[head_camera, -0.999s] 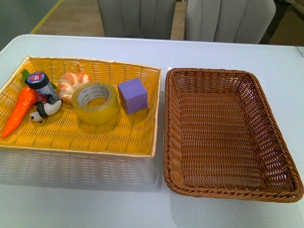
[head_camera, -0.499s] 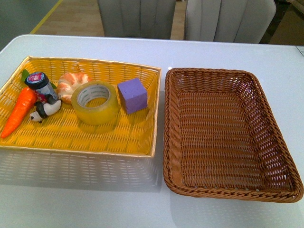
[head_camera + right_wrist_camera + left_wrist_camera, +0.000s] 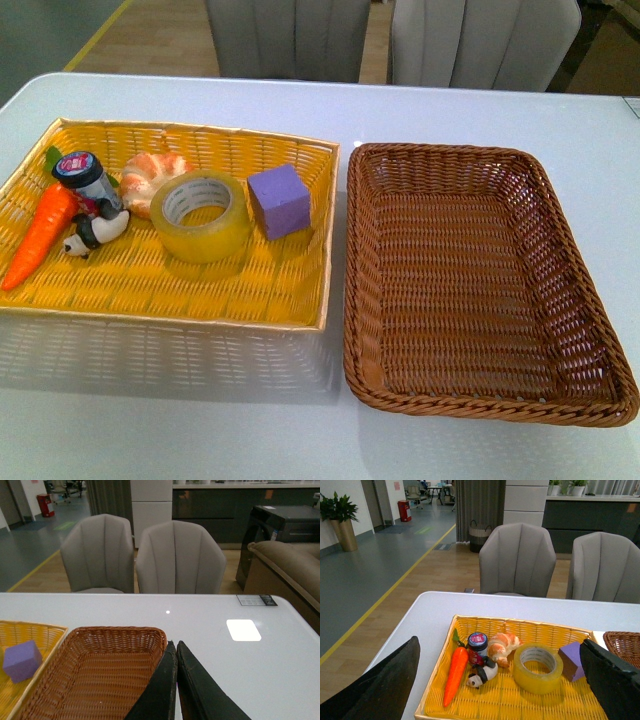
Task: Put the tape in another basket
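The tape, a wide yellowish roll with a white core, lies flat in the middle of the shallow yellow tray; it also shows in the left wrist view. The dark-brown wicker basket stands empty to the right of the tray, and shows in the right wrist view. Neither arm shows in the front view. My left gripper is open and empty, held high, with the tape between its fingers in that view. My right gripper is shut and empty, held high in front of the basket, toward its right side.
In the tray with the tape lie a purple cube, a croissant, a small jar, a carrot and a panda figure. Two grey chairs stand behind the white table.
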`<move>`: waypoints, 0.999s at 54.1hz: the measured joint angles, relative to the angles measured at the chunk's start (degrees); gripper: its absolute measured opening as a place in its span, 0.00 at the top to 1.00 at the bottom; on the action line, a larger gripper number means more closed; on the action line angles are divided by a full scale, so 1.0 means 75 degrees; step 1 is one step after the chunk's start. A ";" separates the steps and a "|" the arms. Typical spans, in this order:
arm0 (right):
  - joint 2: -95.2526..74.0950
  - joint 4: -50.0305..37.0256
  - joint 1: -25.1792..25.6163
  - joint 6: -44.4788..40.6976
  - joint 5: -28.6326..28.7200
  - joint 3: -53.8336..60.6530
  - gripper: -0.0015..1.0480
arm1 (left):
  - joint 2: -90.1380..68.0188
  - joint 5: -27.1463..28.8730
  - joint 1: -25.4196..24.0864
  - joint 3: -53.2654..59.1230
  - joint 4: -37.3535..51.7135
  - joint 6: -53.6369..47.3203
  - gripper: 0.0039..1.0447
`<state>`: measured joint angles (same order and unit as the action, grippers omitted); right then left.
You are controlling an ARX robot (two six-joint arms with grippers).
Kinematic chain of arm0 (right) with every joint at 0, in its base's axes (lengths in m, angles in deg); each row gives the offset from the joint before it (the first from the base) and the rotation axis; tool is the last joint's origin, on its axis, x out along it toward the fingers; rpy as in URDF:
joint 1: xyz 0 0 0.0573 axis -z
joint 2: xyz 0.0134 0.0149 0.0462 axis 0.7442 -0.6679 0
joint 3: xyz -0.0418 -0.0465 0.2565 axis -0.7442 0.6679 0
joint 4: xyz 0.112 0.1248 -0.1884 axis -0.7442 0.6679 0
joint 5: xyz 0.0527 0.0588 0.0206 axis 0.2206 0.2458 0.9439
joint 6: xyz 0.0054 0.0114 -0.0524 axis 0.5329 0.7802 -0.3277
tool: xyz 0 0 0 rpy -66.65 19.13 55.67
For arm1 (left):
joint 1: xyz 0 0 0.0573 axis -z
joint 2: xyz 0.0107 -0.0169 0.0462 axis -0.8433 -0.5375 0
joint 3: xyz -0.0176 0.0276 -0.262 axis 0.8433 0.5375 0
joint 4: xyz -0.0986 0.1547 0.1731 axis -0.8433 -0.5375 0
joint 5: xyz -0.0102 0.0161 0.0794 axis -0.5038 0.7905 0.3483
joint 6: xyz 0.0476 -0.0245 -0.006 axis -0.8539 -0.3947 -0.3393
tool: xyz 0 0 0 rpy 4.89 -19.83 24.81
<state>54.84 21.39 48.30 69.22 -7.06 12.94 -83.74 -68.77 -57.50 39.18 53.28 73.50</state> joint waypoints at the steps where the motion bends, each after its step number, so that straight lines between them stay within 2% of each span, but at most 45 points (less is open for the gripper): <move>1: 0.0067 0.0067 0.0000 0.0000 -0.0003 0.0000 0.98 | 0.0000 0.0000 0.0000 0.0000 0.0000 0.0000 0.08; 32: 0.1478 0.1469 0.0000 0.0000 -0.0006 0.0000 0.98 | 0.0000 0.0000 0.0000 0.0000 0.0000 0.0000 0.08; 37: 0.2532 0.2742 0.0000 0.0000 -0.0017 -0.0003 0.98 | 0.0000 0.0003 0.0000 0.0000 0.0000 0.0000 0.08; 49: 0.2804 0.2841 0.0000 0.0000 -0.0015 -0.0003 0.98 | 0.0000 0.0000 0.0000 0.0000 0.0000 0.0000 0.08; 50: 0.2815 0.2844 0.0000 -0.0006 -0.0015 -0.0003 0.34 | 0.0000 0.0000 0.0000 0.0000 0.0000 0.0000 0.08; 54: 0.2815 0.2844 0.0000 -0.0006 -0.0015 -0.0003 0.23 | 0.0000 0.0000 0.0000 0.0000 0.0000 0.0000 0.08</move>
<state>75.96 42.72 48.30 69.18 -7.16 12.92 -83.74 -68.77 -57.50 39.18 53.28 73.50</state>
